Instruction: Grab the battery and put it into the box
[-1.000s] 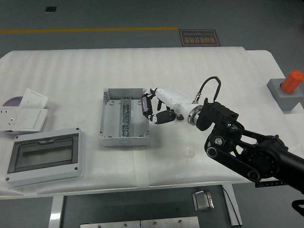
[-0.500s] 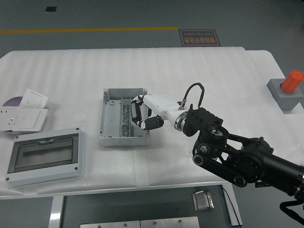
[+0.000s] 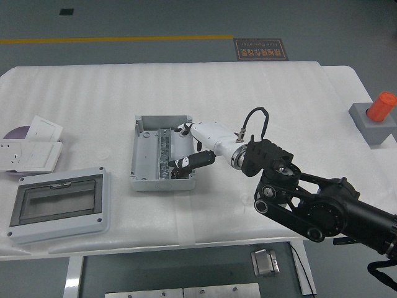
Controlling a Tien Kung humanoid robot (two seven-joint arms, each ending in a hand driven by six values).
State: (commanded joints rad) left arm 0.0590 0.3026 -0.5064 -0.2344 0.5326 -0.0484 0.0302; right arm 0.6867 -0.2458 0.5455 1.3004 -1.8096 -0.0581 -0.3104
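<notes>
The open grey box (image 3: 144, 180) with a metal rail (image 3: 162, 152) inside sits at the table's middle. My right hand (image 3: 185, 148) reaches in from the right over the box's right wall. Its fingers are spread, the thumb (image 3: 189, 161) low near the front right corner and the other fingers (image 3: 184, 129) near the back. Nothing shows between them. A small dark shape (image 3: 176, 166) lies inside the box at the thumb tip; I cannot tell whether it is the battery. The left hand is out of view.
A grey enclosure with a clear lid (image 3: 59, 205) lies front left. White socket plates (image 3: 34, 146) and a purple disc (image 3: 13, 132) are at the left edge. A grey block with an orange cylinder (image 3: 375, 117) stands far right.
My right hand carried a dark object leftward from beside the box to over its right side, then its fingers spread apart. The object is no longer in the hand.
</notes>
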